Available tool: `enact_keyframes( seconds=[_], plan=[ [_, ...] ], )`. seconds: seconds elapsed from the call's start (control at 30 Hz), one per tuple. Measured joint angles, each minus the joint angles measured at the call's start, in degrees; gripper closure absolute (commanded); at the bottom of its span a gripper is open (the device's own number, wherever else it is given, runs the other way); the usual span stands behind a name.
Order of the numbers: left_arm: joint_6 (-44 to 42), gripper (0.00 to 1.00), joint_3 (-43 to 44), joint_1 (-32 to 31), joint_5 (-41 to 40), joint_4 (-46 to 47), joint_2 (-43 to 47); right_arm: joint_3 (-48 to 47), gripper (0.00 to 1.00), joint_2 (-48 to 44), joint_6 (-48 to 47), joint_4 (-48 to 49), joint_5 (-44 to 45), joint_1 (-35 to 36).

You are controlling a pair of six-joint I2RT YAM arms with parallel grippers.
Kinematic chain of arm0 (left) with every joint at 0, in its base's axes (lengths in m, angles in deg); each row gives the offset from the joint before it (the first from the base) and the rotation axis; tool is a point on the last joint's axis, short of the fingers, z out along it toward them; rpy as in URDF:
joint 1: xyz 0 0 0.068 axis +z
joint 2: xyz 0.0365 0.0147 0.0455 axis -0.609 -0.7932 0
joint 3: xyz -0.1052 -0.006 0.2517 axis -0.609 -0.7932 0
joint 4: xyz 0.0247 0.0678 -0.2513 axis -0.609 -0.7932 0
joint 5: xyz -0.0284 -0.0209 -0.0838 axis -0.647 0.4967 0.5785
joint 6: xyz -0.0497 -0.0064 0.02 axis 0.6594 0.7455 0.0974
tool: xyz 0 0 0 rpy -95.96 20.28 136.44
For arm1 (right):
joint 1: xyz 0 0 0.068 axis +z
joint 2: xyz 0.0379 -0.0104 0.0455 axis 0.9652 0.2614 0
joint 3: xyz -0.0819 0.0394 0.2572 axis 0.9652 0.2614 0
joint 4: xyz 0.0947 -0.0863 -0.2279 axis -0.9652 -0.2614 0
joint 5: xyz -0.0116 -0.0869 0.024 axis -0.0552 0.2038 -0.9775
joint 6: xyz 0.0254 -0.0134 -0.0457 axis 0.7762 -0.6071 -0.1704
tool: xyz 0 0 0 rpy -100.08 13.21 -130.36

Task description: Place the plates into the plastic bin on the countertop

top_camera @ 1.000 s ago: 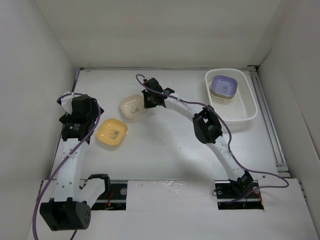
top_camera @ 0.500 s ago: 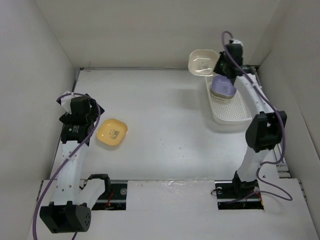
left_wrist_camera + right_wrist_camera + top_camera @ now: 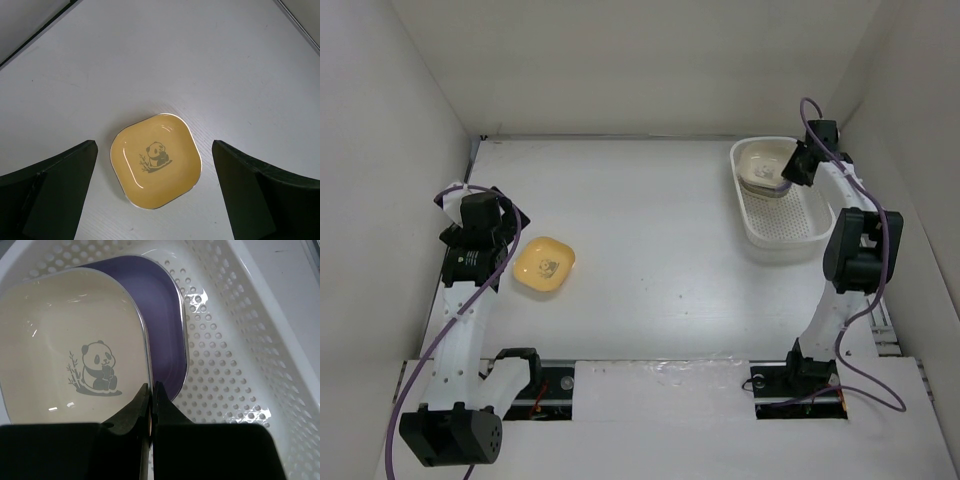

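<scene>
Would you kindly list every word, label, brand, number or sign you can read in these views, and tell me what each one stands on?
None: no view shows any readable text.
The yellow plate and the cream plate each carry only a panda picture with bamboo, no lettering.
The purple plate, the plastic bin and the countertop show no markings.

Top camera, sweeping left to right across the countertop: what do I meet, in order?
left gripper → yellow-orange plate → cream plate → right gripper. The last two sit over the plastic bin, which spans both, so it has no place in the order.
</scene>
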Motion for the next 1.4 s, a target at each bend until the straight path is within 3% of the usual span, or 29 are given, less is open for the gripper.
enact_keyframes(
  seconds=[0.07,0.1,0.17,0.23,0.3,0.57,0.67,0.8,0.97,1.1,1.2,1.4],
  plan=[
    [0.0,0.00,0.0,0.0,0.0,0.0,0.0,0.0,0.98,0.1,0.0,0.0,-0.1,0.0],
    [0.0,0.00,0.0,0.0,0.0,0.0,0.0,0.0,0.92,0.1,0.0,0.2,0.0,-0.1],
    [0.0,0.00,0.0,0.0,0.0,0.1,0.0,0.0,0.52,0.1,0.1,0.3,0.0,-0.1],
    [0.0,0.00,0.0,0.0,0.0,0.2,0.0,0.0,0.33,0.1,0.3,0.3,0.1,-0.1],
    [0.0,0.00,0.0,0.0,0.0,0.3,0.0,0.0,0.03,0.1,0.3,0.4,0.3,-0.1],
    [1.4,0.00,0.0,0.0,0.4,-0.5,-0.3,0.2,0.01,-4.8,-1.2,-0.1,2.7,2.9],
    [5.6,0.00,-0.7,0.0,1.5,-1.4,0.0,0.2,0.01,-10.5,-4.2,0.8,1.8,10.3],
    [13.9,0.00,-5.4,0.0,1.9,-3.5,3.5,-0.8,0.01,-14.9,-11.0,4.6,-6.3,26.8],
    [24.1,0.00,-13.1,-0.3,1.7,-7.6,6.1,-5.6,0.02,-6.8,-16.8,6.0,-13.8,43.2],
    [28.2,0.00,-16.5,-0.7,3.1,-7.1,2.3,-2.2,0.02,-2.1,-17.2,6.0,-17.0,46.2],
    [30.8,0.07,-21.0,-1.0,4.5,-4.7,-2.5,-0.2,0.02,-1.8,-17.2,5.2,-17.7,45.7],
    [34.3,0.38,-26.0,-1.0,4.5,-0.7,-8.1,2.9,0.02,-8.4,-17.2,6.6,-18.1,45.3]
  ],
)
